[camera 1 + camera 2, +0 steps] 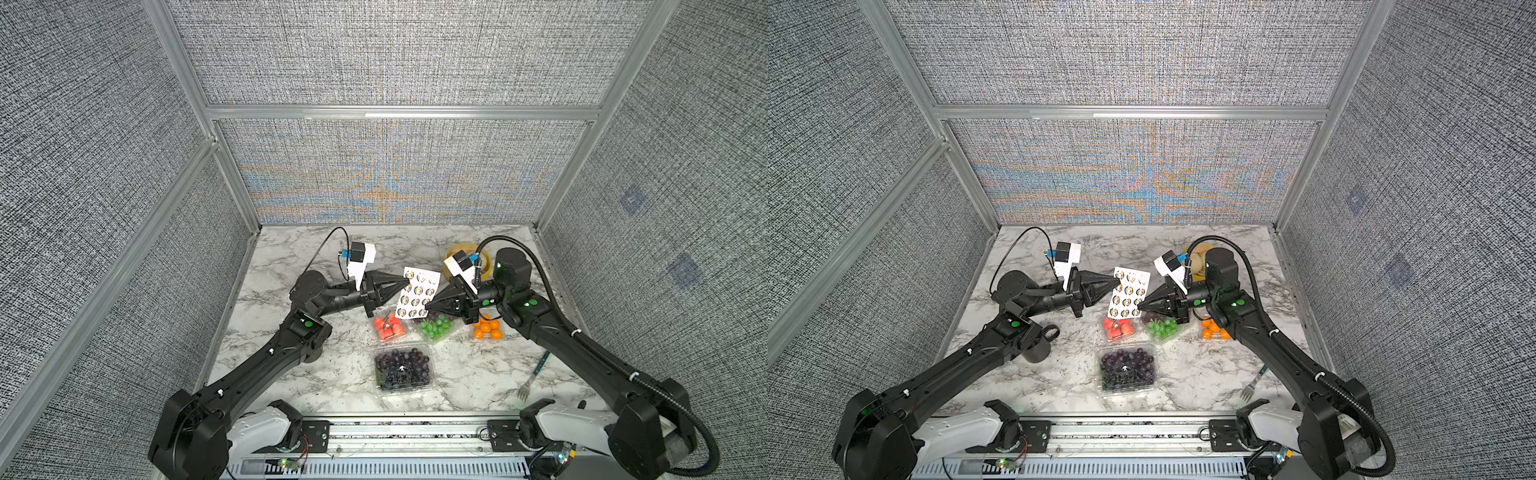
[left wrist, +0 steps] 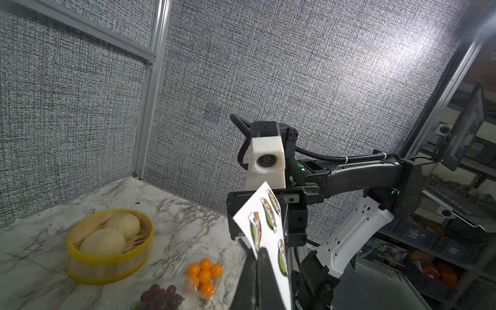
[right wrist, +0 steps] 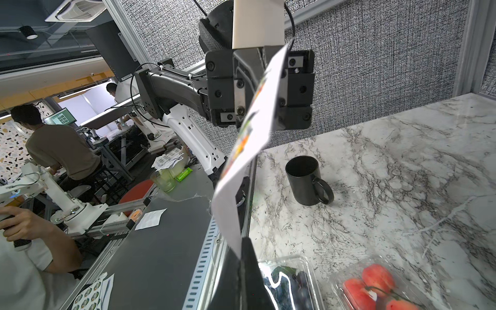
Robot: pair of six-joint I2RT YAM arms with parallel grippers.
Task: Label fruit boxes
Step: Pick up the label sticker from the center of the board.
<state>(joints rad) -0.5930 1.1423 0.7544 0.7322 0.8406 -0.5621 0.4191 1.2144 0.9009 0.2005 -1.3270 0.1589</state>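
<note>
Above the four fruit boxes clustered mid-table, a sticker sheet is pinched at opposite edges by the closed left fingers and closed right fingers, and it could be torn if pulled apart.

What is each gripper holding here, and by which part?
Both hold the sticker sheet above the fruit boxes: the left gripper shut on its far left corner, the right gripper shut on its near right corner.
</note>
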